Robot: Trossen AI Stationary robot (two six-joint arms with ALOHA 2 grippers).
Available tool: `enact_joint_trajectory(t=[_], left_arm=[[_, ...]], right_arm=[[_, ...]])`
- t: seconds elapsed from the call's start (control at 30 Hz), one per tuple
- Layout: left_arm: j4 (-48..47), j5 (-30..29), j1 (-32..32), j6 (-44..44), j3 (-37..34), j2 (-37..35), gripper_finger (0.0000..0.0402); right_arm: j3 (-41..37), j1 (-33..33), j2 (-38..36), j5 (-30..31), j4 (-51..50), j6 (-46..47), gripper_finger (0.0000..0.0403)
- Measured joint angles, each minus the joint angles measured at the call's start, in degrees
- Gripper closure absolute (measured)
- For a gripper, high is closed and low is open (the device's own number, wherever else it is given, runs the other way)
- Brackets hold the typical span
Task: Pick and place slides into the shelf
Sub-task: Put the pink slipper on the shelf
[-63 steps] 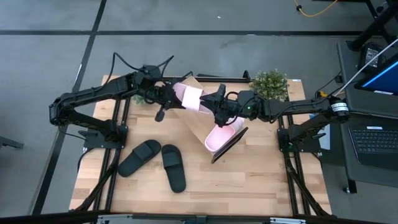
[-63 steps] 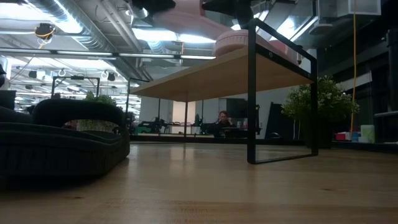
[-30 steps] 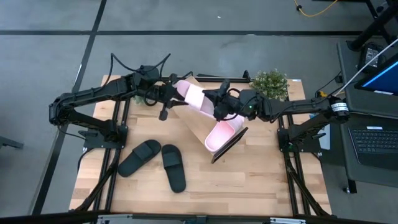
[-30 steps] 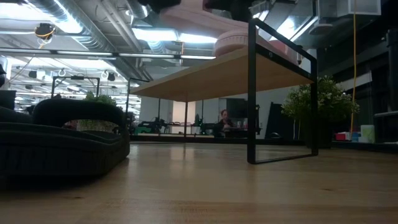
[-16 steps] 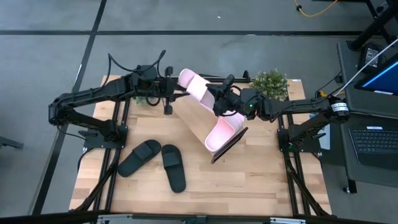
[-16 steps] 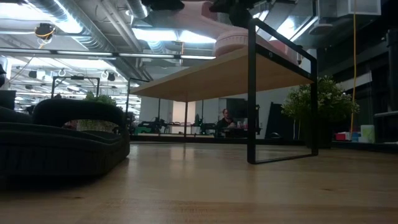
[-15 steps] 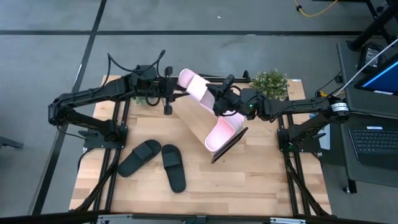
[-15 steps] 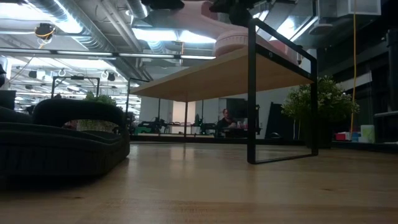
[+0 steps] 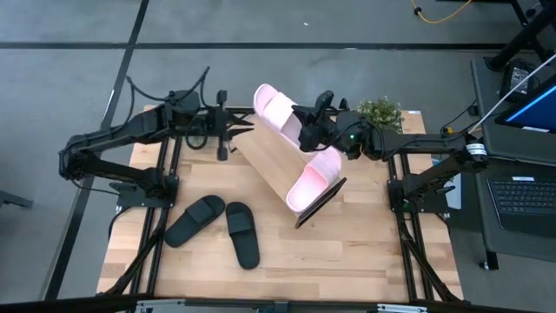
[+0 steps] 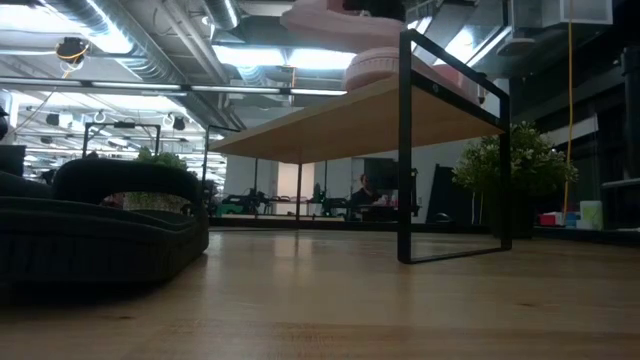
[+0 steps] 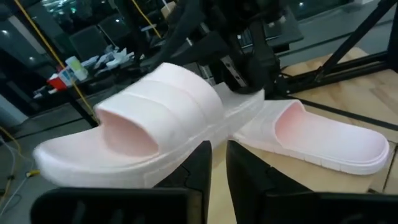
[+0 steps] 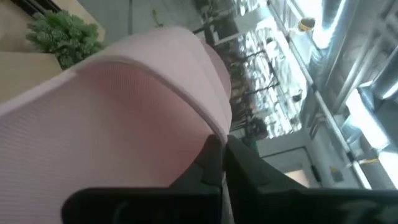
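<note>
Right end effector: shut tight on the raised pink slide, gripping its edge partway along; the right wrist view shows the dark fingers pinched together against the pink strap.
Raised pink slide: held in the air over the far end of the shelf, near the table's far edge, toe pointing out past that edge.
Left end effector: just beside the raised slide without touching it; fingers nearly together with a thin gap, nothing between them.
Second pink slide: lying on the shelf at its near-right end.
Shelf: set at a slant across the middle of the table, far-left to near-right.
Black slides: side by side on the table toward the near-left corner, well apart from the shelf.
Plant: at the far-right corner.
</note>
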Motion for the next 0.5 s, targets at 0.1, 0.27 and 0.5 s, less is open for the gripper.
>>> enact_joint_trajectory(t=[0.1, 0.27, 0.5], left_arm=[[-2.8, -0.4, -0.3, -1.3, 0.0, -1.3, 0.0371], [-5.6, -4.3, -3.1, -1.5, -0.3, -1.9, 0.0392], [-6.0, -17.6, -9.0, -1.9, -3.8, -1.9, 0.0401]], right_arm=[[1.2, 0.2, 0.0, 2.5, -1.7, 1.8, 0.0397], [1.3, 0.1, 0.0, 8.8, -2.0, 5.6, 0.0397], [1.3, 0.2, 0.1, 22.8, -1.9, 12.3, 0.0397]])
